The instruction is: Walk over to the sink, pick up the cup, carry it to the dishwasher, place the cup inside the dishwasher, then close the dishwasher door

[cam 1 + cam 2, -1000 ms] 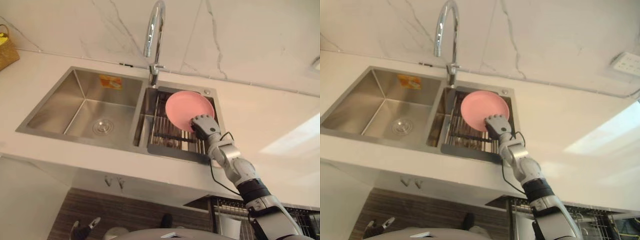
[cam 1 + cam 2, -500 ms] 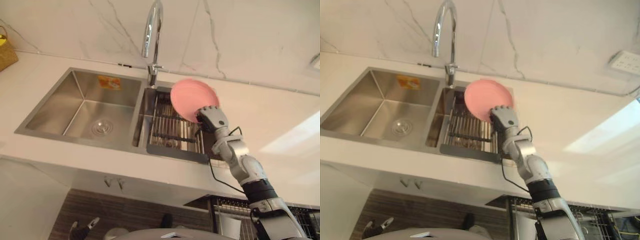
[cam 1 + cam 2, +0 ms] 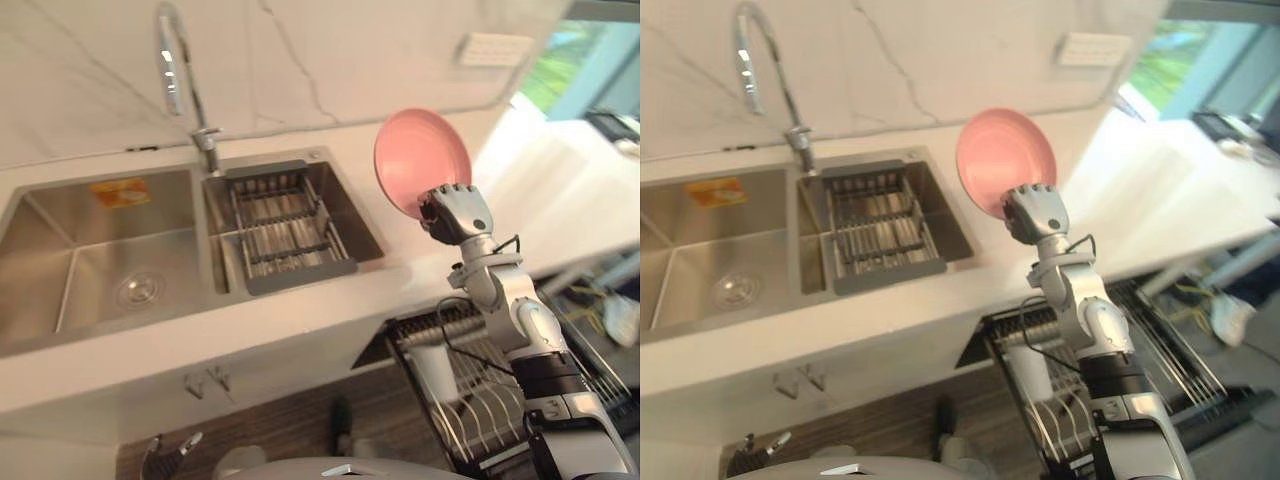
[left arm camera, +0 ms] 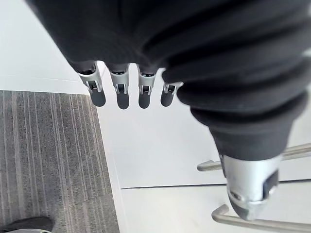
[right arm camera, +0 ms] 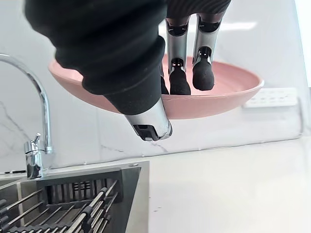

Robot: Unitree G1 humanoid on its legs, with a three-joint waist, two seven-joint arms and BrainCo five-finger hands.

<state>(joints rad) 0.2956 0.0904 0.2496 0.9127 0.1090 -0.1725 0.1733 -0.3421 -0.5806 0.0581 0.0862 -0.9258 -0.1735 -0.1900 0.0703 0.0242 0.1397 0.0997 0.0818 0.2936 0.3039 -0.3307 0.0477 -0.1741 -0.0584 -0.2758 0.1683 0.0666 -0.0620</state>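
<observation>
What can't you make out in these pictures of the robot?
Dishwasher rack: partly hidden by the right arm, contents blurred.
Grip of the right hand on the pink dish: hidden by the hand's back in the eye views.
Sink: left basin cut off by the left edge.

A kitchen, with steel double sink (image 3: pixel 100 262), curved tap (image 3: pixel 207 145) and open dishwasher (image 3: pixel 478 395).
</observation>
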